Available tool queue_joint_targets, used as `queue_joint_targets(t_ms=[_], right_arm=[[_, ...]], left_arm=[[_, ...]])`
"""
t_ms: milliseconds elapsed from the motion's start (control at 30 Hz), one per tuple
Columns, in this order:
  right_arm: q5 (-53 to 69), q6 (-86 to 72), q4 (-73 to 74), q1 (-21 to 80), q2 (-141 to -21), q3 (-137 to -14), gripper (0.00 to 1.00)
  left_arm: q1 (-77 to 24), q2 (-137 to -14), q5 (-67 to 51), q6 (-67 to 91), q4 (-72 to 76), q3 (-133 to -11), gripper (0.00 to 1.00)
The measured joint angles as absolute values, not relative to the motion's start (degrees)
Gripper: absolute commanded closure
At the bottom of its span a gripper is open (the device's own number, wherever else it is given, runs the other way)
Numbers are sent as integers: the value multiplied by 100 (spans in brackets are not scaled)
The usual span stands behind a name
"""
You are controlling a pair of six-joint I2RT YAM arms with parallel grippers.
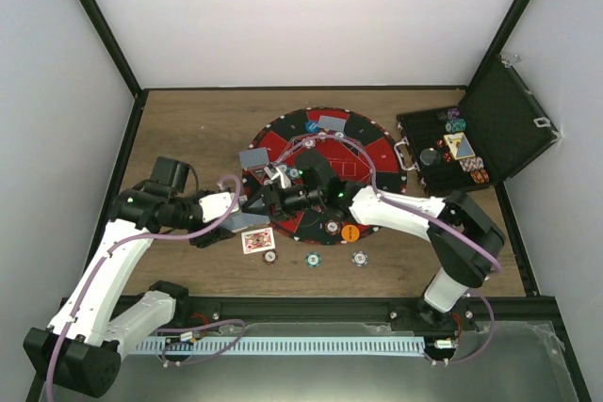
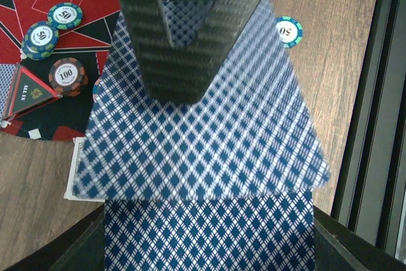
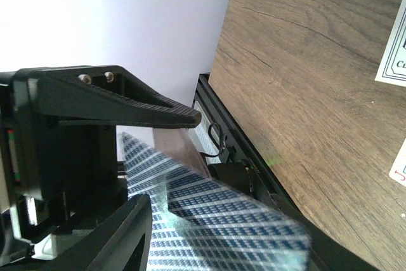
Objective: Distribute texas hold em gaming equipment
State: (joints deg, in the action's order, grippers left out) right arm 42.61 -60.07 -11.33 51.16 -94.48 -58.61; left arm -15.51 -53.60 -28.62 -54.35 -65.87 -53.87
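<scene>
Top external view: a wooden counter (image 1: 188,129) carries a round red-and-black poker mat (image 1: 372,152) at its middle. A black case (image 1: 509,120) stands open at the right edge, with chips and cards inside it. Both arms reach toward the mat's near-left rim.

The left hand (image 1: 237,219) is clamped on blue-backed cards (image 2: 209,157). In the left wrist view the right hand's dark finger reaches in over them, above the mat's edge and the wood beside it.

The right hand (image 1: 275,179) comes across from the right and sits just beyond the left one. Its fingers stand well apart with a single card (image 3: 209,207) in the gap. The upper finger is clear of that card; whether the lower one touches it I cannot tell.

A face-up card (image 1: 258,240) lies flat on the wood just off the mat, beside the left hand. Three chips (image 1: 313,259) lie in a loose row on the wood near the mat's front edge, apart from one another. An orange chip (image 1: 350,232) rests on the mat's near rim. Teal chips (image 2: 63,14) marked 50 sit on the mat's felt.
</scene>
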Motion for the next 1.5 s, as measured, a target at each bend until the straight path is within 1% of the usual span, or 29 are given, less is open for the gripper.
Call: queue_joint_targets(t_ms=[100, 233, 300, 433, 667, 867, 1033, 1133, 1300, 1500], right_arm=[[4211, -6003, -1048, 5107, -9286, -5819, 57], [4180, -6014, -965, 5107, -9150, -5800, 70], [4167, -5992, -919, 5107, -9102, -5789, 73], [4106, -5964, -816, 5100, -8980, -5736, 86], [4062, -5983, -731, 4954, -8541, -5339, 97], [4069, -6007, -676, 4786, -8184, -5146, 99], [4115, -5894, -421, 4316, -7723, -4840, 99], [4180, -5725, -200, 3820, -7404, -4567, 99], [4198, -5236, 412, 2709, -6943, -3970, 99], [4121, -4659, 1033, 1592, -6873, -3271, 99]], left_arm=[[-1551, -5360, -2864, -5446, -6571, -5387, 96], [-1551, -5360, -2869, -5448, -6567, -5387, 96], [-1551, -5360, -2869, -5448, -6567, -5387, 96], [-1551, -5360, -2869, -5452, -6567, -5387, 96], [-1551, -5360, -2864, -5470, -6569, -5376, 96], [-1551, -5360, -2862, -5470, -6565, -5376, 96], [-1551, -5360, -2858, -5472, -6565, -5376, 96], [-1551, -5360, -2856, -5474, -6565, -5376, 96], [-1551, -5360, -2856, -5496, -6565, -5376, 96], [-1551, -5363, -2856, -5529, -6567, -5376, 96]])
